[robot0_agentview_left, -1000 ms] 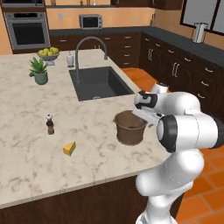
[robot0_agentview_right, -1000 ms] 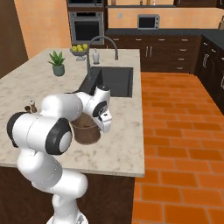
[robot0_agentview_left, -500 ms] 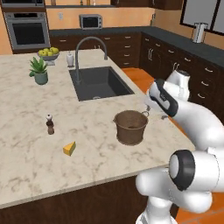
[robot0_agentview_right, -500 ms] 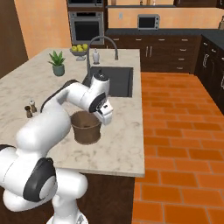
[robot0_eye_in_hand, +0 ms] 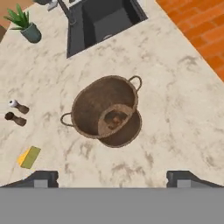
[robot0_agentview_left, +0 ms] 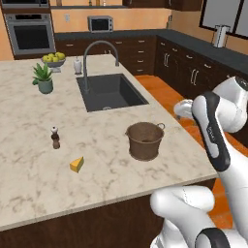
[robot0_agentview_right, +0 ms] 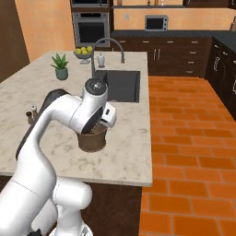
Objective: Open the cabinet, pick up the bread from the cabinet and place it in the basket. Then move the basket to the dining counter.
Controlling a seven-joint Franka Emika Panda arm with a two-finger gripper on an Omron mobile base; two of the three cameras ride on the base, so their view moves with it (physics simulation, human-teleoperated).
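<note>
On the dining counter (robot0_agentview_left: 29,184), cheese wedge (robot0_agentview_left: 76,164) left, basket (robot0_agentview_left: 145,140) right by the edge, bread (robot0_eye_in_hand: 115,118) inside. My gripper (robot0_eye_in_hand: 112,177) above: fingers wide, empty. Basket looks light and stiff; I'd grab the rim.

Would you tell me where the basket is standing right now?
The basket stands upright on the dining counter, near its right edge in the left base view, in front of the sink and right of the cheese wedge.
</note>
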